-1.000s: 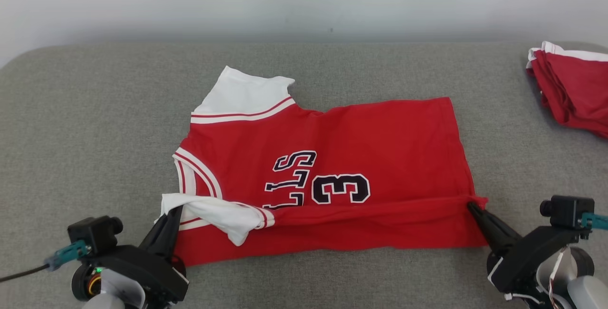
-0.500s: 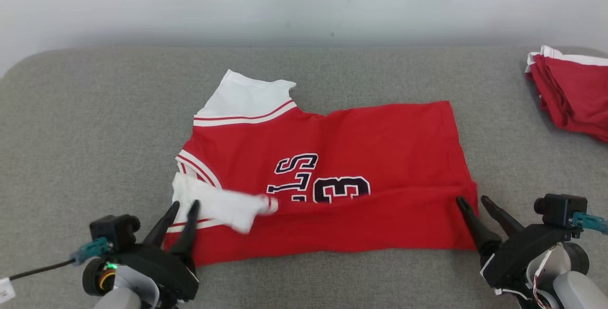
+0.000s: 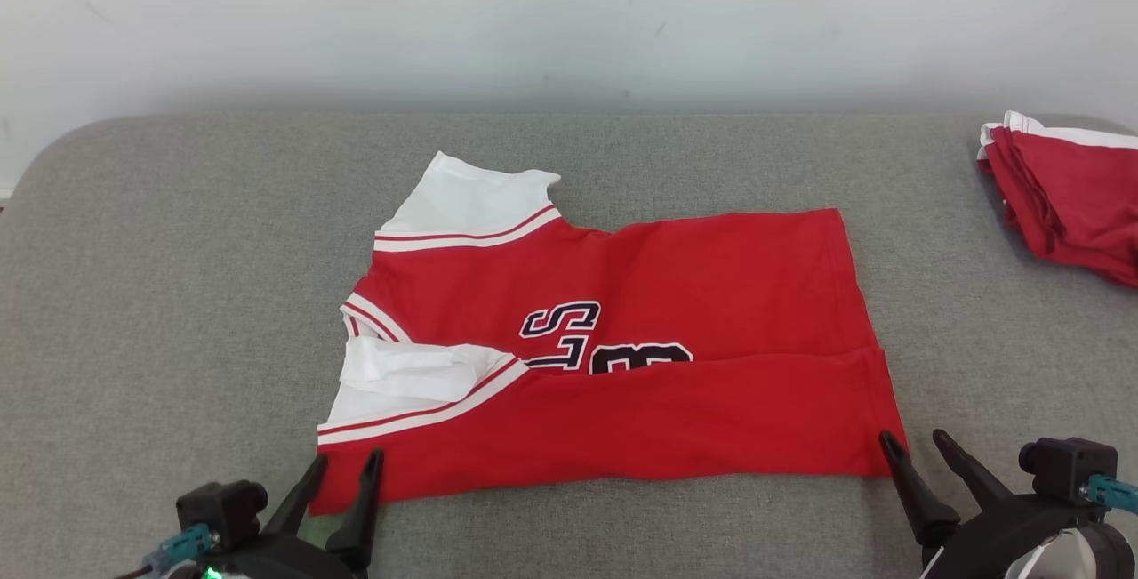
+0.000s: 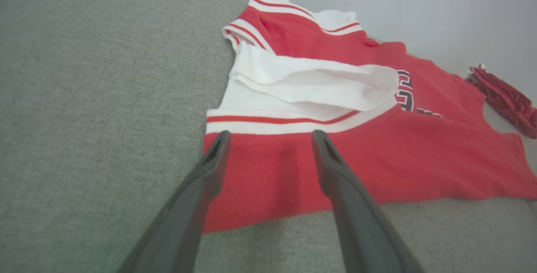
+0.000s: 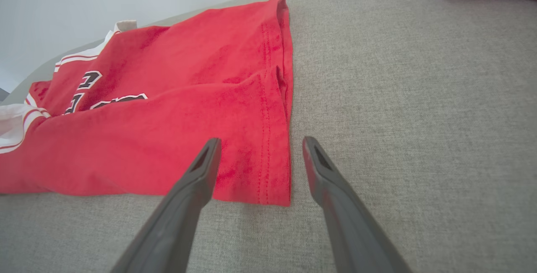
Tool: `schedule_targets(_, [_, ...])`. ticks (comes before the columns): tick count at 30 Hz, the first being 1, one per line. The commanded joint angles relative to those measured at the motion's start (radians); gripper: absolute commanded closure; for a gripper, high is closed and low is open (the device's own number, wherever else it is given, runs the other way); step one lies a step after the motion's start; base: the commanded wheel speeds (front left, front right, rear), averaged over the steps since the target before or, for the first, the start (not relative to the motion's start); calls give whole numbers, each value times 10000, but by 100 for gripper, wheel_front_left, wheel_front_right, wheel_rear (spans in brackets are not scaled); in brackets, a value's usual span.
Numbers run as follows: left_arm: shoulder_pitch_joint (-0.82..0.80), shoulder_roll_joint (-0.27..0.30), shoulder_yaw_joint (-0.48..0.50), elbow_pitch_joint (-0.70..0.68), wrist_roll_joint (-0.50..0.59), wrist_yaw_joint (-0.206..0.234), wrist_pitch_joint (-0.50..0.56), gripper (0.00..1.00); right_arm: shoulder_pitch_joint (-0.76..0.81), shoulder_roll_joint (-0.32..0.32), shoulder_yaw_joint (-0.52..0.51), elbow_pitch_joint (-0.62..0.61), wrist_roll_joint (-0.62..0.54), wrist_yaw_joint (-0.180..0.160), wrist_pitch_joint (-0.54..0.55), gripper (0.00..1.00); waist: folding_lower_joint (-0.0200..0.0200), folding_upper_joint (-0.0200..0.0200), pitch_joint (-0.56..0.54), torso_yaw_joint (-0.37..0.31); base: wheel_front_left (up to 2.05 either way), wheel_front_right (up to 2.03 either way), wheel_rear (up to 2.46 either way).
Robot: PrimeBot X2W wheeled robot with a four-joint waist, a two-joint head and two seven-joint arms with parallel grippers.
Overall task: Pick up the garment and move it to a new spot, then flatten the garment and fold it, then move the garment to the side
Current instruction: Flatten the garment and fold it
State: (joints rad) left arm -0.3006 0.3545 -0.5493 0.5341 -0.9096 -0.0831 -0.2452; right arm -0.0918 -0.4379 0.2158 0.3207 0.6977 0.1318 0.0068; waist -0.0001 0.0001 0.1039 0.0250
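my left gripper (image 3: 348,456) and right gripper (image 3: 910,437) stand wide and empty at the near corners of the red jersey (image 3: 676,383), half-folded on the grey cushion (image 3: 178,250); the bunched white sleeve (image 3: 409,365), left as it lies, could skew the next fold.

The left gripper (image 3: 348,462) and the right gripper (image 3: 910,438) are held low and well apart, pointed forward, each with its jaws spread wide and nothing clasped between them.
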Motion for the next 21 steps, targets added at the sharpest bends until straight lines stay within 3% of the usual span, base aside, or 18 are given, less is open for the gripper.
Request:
schedule_targets(1, [191,3,-25,64,83,32,-61,0,112,95,-88,27,-167,-27,-114,0,1,-1,34,-15,0,0,0])
schedule_targets(16, [-94,-309,-46,1244,364,276,-142,0,-257,719,-190,876,-1157,-27,-5,0,1,-1,204,3,0,0,0])
schedule_targets(17, [-148,-311,-90,1330,473,307,-151,0,-305,751,-165,960,-1197,-27,21,7,1,-1,217,1,0,0,0])
schedule_targets(18, [-201,-370,-132,1399,534,310,-148,0,-357,794,-135,1032,-1223,-27,27,55,1,-1,234,-4,0,0,0])
schedule_targets(19, [-212,-462,-206,1488,560,255,-108,0,-412,829,-116,1104,-1234,-27,3,72,1,-1,244,-4,0,0,0])
schedule_targets(20, [-216,-510,-259,1576,568,213,-73,31,-459,864,-115,1177,-1237,-27,-42,100,1,-1,245,-1,0,0,0])
schedule_targets(21, [-246,-528,-281,1658,589,220,-75,59,-503,895,-104,1244,-1241,-27,-83,100,1,-1,242,-4,0,0,0])
